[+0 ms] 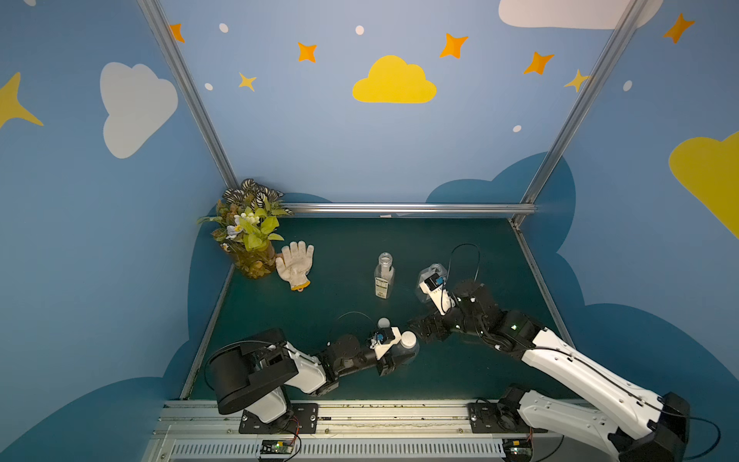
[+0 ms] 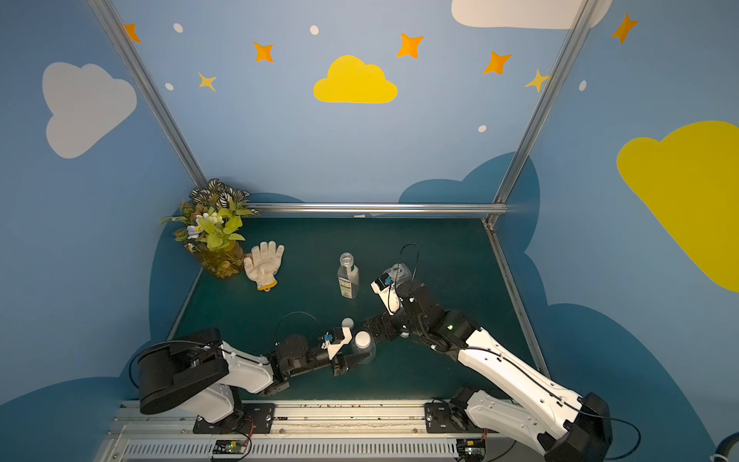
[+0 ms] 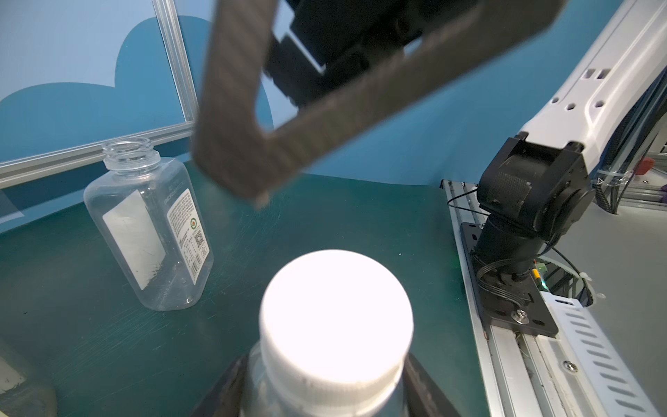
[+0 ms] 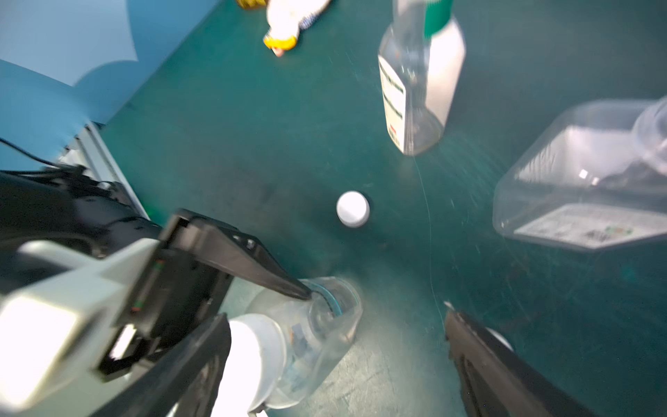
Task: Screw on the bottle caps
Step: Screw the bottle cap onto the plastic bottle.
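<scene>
Holding the Capped Round Bottle at 6 O'Clock, Right Jaws Gaping

Pinching the round bottle by its clear body in the left gripper, between jaws closed partway and pressing on both sides, near the 6 o'clock edge of the green table. Standing that bottle upright with a white cap sitting on its neck; not showing how far down the thread. Hovering the right gripper just above and at 2 o'clock of that cap in both top views, apart from it, spreading its jaws wide and grasping nothing. Placing one of its fingers just beside the cap in the right wrist view. Leaving a loose cap lying flat on the table at 11 o'clock of the held bottle, near it yet not touching. Leaving the slim bottle standing upright, labelled and uncapped, at 12 o'clock of the loose cap and well apart from it. Leaving the flat-sided bottle upright and open-necked at 3 o'clock of the slim one, partly hidden behind the right wrist in both top views. Half hiding a small white patch behind the other finger; too little showing to name it. Showing, at 10 o'clock and well apart from the bottles, a knitted glove just beside a potted plant.
</scene>
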Controlling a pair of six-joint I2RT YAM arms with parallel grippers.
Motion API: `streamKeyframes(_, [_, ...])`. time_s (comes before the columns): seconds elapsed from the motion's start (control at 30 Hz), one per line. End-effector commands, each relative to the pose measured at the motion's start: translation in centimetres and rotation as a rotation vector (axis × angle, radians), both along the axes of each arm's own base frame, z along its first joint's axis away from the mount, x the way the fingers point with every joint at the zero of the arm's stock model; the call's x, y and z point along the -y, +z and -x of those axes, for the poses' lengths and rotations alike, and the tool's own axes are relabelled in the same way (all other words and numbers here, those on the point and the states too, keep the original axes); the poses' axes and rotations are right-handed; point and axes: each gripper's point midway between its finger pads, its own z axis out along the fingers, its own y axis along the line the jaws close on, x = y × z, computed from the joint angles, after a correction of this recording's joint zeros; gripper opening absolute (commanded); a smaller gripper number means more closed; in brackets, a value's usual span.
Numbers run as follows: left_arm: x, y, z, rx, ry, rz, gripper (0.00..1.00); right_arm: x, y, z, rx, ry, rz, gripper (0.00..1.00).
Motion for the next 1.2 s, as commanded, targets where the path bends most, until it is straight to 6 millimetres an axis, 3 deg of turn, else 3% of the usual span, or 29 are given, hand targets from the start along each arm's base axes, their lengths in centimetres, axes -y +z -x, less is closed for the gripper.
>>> streamKeyframes(0.0, [-0.6,-1.6,0.4,-0.030,-0.007,-0.041,0.24,-0.1,2.9,1.1,0.123,0.136,-0.004,0.97])
streamKeyframes(0.13, [-0.7,-1.6,0.6,-0.030,-0.027,-0.037,0.22,-0.5,2.3,4.2,0.184,0.391,0.030,0.97])
streamKeyframes(0.33, [-0.6,-1.5,1.1,-0.040,-0.070,-0.039,0.20,-1.0,1.9,5.1,0.273,0.547,0.063,0.90])
streamKeyframes(0.7, [-0.1,-1.5,1.5,-0.066,-0.122,-0.040,0.18,-2.9,-0.8,6.0,0.282,0.678,0.060,0.87])
streamKeyframes(1.17, [0.2,-1.8,1.4,-0.085,-0.135,-0.043,0.18,-3.7,-2.8,6.4,0.315,0.674,0.086,0.71])
